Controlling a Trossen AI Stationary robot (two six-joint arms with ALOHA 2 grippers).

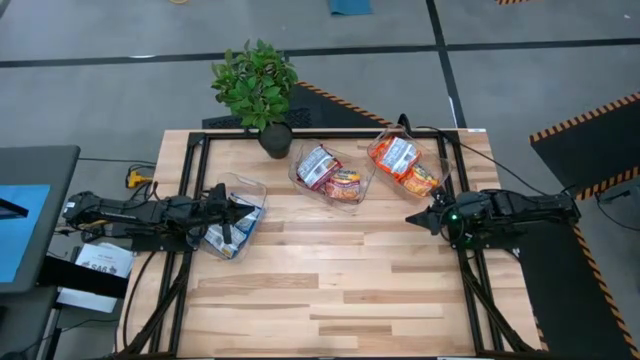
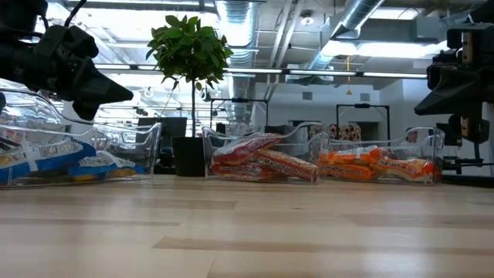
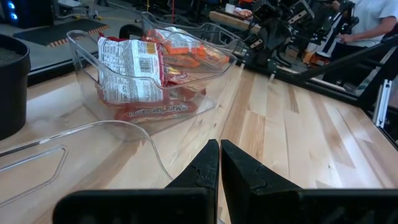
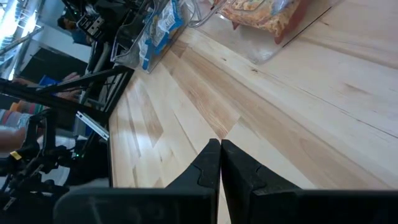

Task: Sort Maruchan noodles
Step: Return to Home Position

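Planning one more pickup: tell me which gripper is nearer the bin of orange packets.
Right. The right gripper sits just beside the orange-packet bin, off its near end. The left gripper hangs over the blue-packet bin, with the red-packet bin in between.

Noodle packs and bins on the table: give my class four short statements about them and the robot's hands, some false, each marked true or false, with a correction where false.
1. The red noodle packs lie in the middle bin. True.
2. The orange noodle packs lie in the left bin. False: they lie in the right bin; the left bin holds the blue-and-white noodle packs.
3. The left hand and the right hand are both shut and hold nothing. True.
4. One noodle pack lies loose on the table. False: every pack in view lies inside a bin, none on the table.
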